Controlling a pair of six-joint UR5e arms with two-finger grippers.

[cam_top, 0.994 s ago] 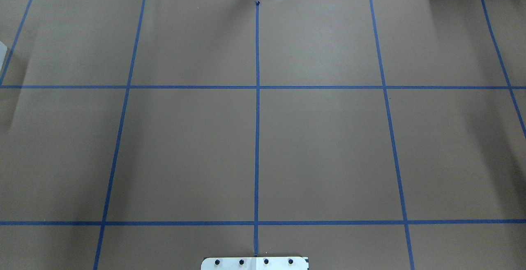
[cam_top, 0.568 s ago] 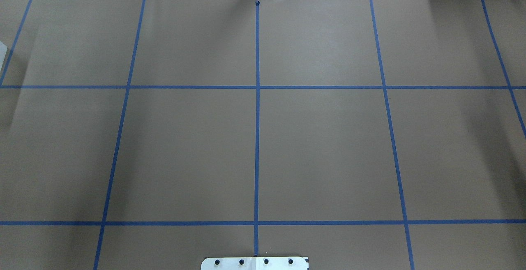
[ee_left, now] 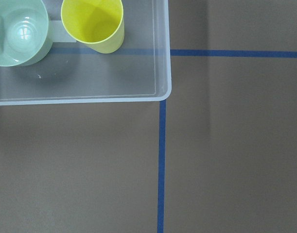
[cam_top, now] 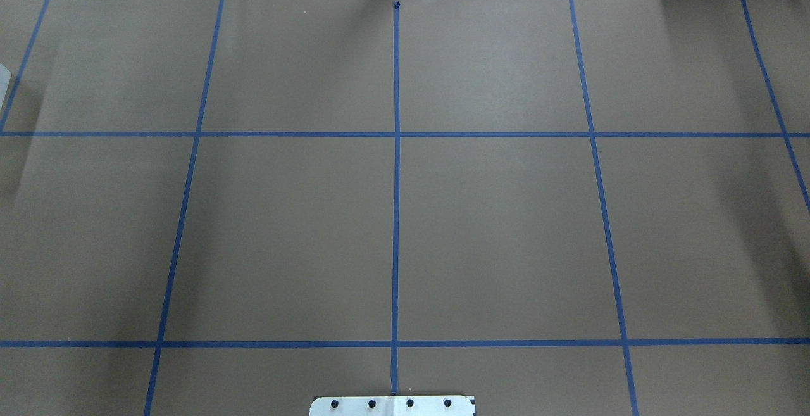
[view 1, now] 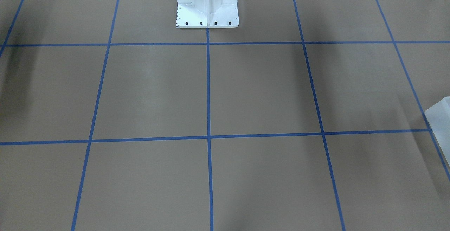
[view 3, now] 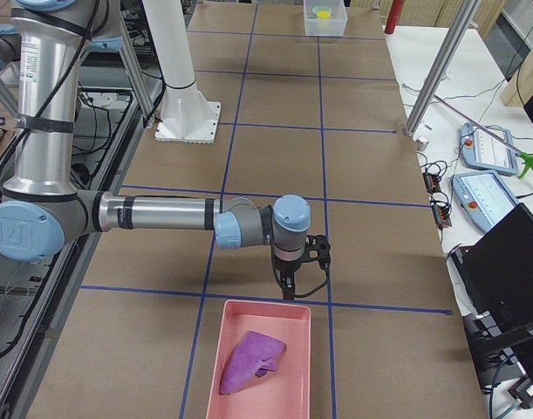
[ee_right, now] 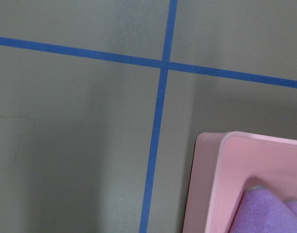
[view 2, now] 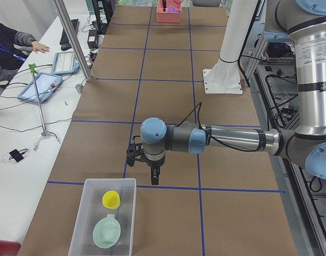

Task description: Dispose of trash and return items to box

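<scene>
A clear plastic box (view 2: 78,228) at the table's left end holds a yellow cup (view 2: 111,199) and a pale green cup (view 2: 106,233). My left gripper (view 2: 154,178) hangs just before the box's near edge; I cannot tell whether it is open or shut. The left wrist view shows the box corner (ee_left: 160,58) with both cups. A pink tray (view 3: 215,349) at the right end holds a crumpled purple cloth (view 3: 251,360). My right gripper (view 3: 290,288) hangs beside the tray's edge; I cannot tell its state. The right wrist view shows the tray corner (ee_right: 221,184).
Brown paper with a blue tape grid covers the table. The white robot base (view 1: 207,2) stands at the middle of the robot's side. Tablets and cables lie on the white bench (view 2: 24,90) on the operators' side, where a person's arm rests.
</scene>
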